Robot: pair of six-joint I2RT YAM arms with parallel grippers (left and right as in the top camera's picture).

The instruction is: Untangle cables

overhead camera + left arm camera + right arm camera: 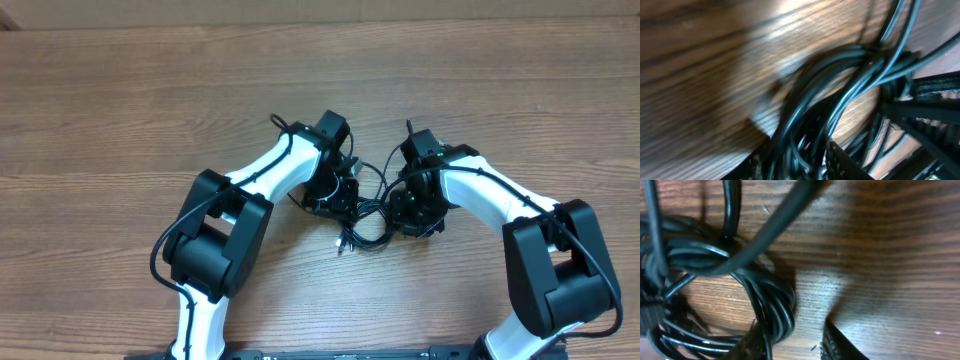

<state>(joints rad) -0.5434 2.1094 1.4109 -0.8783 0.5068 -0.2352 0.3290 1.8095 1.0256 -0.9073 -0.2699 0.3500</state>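
The cables (365, 208) are a tangle of thin black cords on the wooden table between my two arms, with a small plug end (341, 246) sticking out toward the front. My left gripper (338, 196) sits at the tangle's left side. In the left wrist view its fingers (800, 167) close around a thick bundle of cable loops (840, 95) that fills the gap. My right gripper (412, 212) is at the tangle's right side. In the right wrist view its fingers (787, 347) are apart, with a bunch of loops (775, 300) against the left finger and bare wood beside the right one.
The brown wooden table (120, 110) stretches all round the tangle. Thicker black arm cables (160, 250) run along both arms. The arm bases stand at the front edge (340, 352).
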